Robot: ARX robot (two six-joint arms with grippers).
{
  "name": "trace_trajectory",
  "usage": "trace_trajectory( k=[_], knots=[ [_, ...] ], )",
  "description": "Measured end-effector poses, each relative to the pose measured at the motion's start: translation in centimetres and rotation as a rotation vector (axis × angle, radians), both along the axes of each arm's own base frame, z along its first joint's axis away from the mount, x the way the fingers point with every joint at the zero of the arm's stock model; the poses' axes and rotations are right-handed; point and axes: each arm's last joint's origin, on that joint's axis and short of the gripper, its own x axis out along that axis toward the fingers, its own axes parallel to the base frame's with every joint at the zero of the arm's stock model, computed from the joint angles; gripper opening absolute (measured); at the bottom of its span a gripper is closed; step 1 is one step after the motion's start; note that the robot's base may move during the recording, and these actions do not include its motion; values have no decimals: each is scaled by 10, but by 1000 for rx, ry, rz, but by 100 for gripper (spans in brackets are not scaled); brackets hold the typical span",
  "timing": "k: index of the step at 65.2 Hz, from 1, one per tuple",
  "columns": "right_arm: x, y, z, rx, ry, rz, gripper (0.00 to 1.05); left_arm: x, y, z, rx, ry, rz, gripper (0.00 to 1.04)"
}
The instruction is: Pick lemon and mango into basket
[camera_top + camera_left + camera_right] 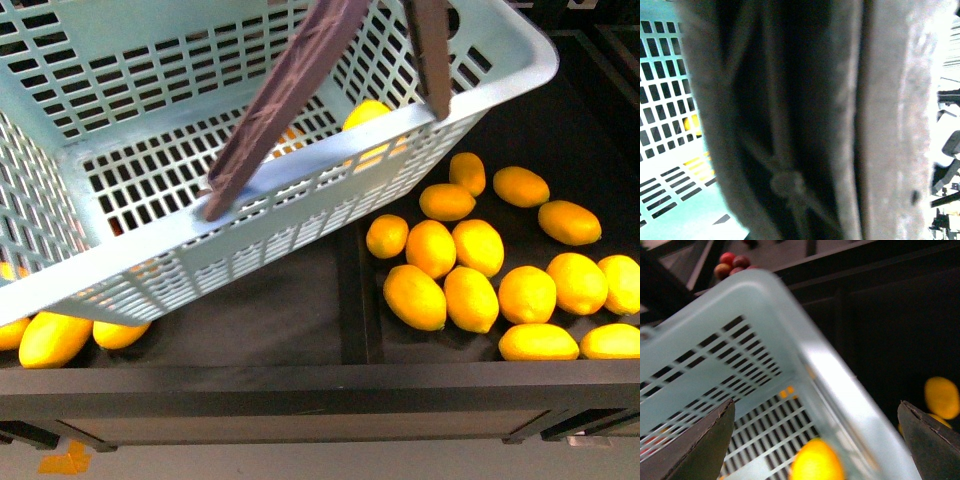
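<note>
Above the light aqua slotted plastic basket (715, 355), right gripper (816, 401) stands wide; left gripper cannot be told. Better lift clear, then go four o'clock.

The basket (130, 245) sits tilted over the left part of the desk (280, 300), with one fruit (368, 112) inside it near its right end. A cluster of fruit (478, 247) lies on the desk right of the basket. A few others (55, 338) lie beneath its left end.
</note>
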Motion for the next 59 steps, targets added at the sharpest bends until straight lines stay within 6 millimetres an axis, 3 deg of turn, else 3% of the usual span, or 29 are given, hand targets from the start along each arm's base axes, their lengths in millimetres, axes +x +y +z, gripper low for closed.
trace_trajectory(
  k=[6, 13, 21, 32, 39, 59],
  knots=[
    [-3, -18, 1, -15, -27, -103, 95, 0, 0, 0, -3, 2, -3, 14],
    [-17, -43, 1, -105, -255, -198, 80, 0, 1, 0, 2, -1, 6, 14],
    [-57, -75, -3, -221, -410, -197, 58, 0, 1, 0, 2, -1, 4, 14],
    [-110, -110, -30, -287, -392, -177, 19, 0, 0, 0, -3, 1, -4, 14],
    [-130, -120, -37, -296, -391, -176, 2, 0, 0, 0, 0, 0, -2, 14],
    [-173, -139, -50, -301, -392, -177, 2, 0, 0, 0, 0, 0, -1, 14]
  ],
)
